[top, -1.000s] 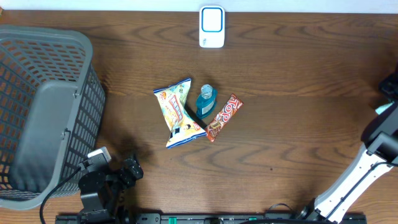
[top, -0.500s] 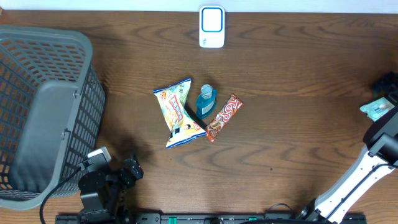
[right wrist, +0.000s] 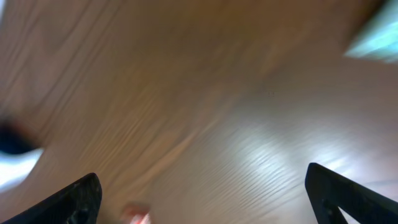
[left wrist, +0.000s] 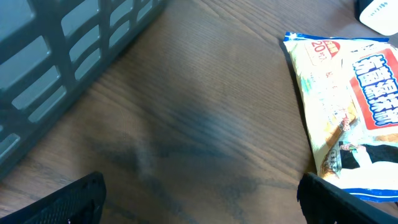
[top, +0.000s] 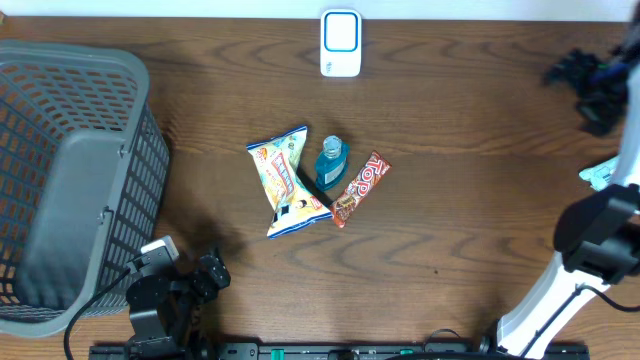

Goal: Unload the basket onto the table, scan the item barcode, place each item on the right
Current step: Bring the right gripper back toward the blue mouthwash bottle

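Leaves small teal packet [top: 603,173] at brown wooden table's [top: 450,230] right edge; right end effector [top: 578,75] now lifted away, spread wide (empty); likely scanned, next item due.

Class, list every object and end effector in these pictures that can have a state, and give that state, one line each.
Left end effector: open, empty.
Right end effector: open, empty.
Basket: upright, nothing visible inside.
Scanner: idle, no item at it.
Snack bag: lying flat, printed face up.
Blue bottle: lying on its side between bag and bar.
Chocolate bar: wrapped, lying flat.
Teal packet: lying flat, far right.
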Available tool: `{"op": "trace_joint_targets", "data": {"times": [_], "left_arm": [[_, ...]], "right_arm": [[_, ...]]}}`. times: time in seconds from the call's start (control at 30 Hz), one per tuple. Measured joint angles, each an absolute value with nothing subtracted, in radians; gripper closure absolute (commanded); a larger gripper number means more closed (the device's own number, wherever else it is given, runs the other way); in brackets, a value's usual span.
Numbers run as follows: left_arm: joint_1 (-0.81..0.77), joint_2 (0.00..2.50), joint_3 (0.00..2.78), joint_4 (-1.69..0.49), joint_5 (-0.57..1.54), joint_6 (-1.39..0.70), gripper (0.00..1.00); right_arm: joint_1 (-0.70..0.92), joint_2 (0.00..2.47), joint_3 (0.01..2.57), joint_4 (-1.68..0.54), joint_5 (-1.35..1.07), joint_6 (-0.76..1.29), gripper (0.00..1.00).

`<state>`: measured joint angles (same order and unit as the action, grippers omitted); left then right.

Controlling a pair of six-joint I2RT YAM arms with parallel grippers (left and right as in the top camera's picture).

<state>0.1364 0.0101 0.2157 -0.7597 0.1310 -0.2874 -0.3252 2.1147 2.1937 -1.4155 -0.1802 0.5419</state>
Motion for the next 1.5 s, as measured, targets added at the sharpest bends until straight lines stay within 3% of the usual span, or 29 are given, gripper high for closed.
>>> {"op": "trace_joint_targets", "data": {"times": [0.27, 0.4, 0.63, 0.9, 1.2, 1.5], "left_arm": [[0.136, 0.01, 0.216, -0.76, 0.131, -0.287, 0.02], [0.136, 0.01, 0.216, -0.76, 0.131, -0.287, 0.02], [0.136, 0.01, 0.216, -0.76, 0.131, -0.287, 0.02], [0.136, 0.01, 0.216, -0.76, 0.131, -0.287, 0.02], [0.136, 0.01, 0.216, -0.76, 0.131, -0.287, 0.02], [0.136, 0.01, 0.216, -0.76, 0.131, -0.287, 0.02]], "right_arm": [[-0.086, 2.121, 2.11, -1.433, -0.365, 0.56, 0.01], [0.05, 2.121, 2.04, -1.421, -0.385, 0.551, 0.07], [0.22, 2.124, 2.018, -1.333, -0.4, 0.353, 0.03], [0.273, 2.065, 2.017, -1.316, -0.421, -0.104, 0.01], [0.274, 1.906, 2.017, -1.59, -0.683, -0.963, 0.01], [0.287, 1.95, 2.007, -1.444, -0.73, -1.241, 0.01]]}}
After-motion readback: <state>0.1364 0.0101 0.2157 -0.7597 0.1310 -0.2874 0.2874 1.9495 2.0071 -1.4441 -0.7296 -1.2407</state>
